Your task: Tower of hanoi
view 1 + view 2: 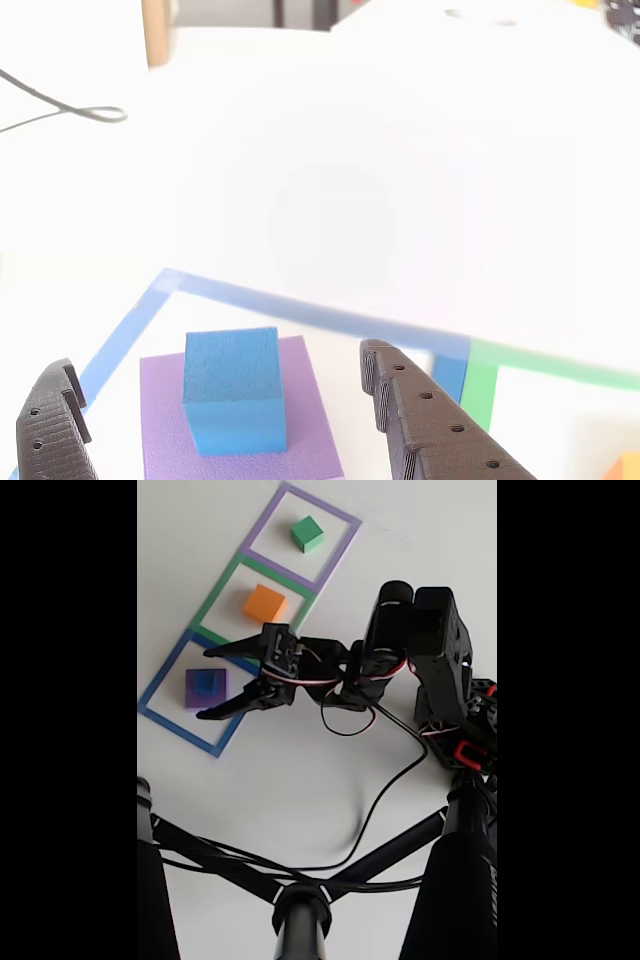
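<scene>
My claw (206, 682) is spread wide and holds nothing. The blue cube (233, 388) sits between my fingers on top of the purple cube (240, 415), inside the blue outline on the desk (300, 770). The orange cube (264, 604) and green cube (307, 534) wait beyond, each in its own square, so I judge most moves remain. The blue cube stands upright, equal-sided, no long axis.

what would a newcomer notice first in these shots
Probably the blue cube stacked on the wider purple cube inside the blue strip square, with the open hand poised around the stack. Next, in the fixed view, the orange cube and green cube, each in its own outlined square farther up.
</scene>
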`<state>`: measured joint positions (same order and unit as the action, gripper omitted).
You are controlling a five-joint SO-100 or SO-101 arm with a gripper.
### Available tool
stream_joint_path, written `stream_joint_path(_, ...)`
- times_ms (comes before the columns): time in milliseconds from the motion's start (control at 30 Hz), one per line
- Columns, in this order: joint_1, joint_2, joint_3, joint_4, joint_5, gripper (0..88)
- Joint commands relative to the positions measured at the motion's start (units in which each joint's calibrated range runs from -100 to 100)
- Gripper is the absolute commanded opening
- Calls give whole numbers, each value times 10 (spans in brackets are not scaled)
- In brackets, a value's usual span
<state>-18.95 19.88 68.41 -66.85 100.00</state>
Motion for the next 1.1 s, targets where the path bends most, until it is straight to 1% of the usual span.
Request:
stream_joint_path(0,-11,0,-12,-20,0,308)
stream_joint_path(433,-29,25,-32,-23,0,288)
stream_joint_path(967,-27,43,-56,-12,0,101)
stream_joint_path(1067,-27,43,-55,-10,0,80)
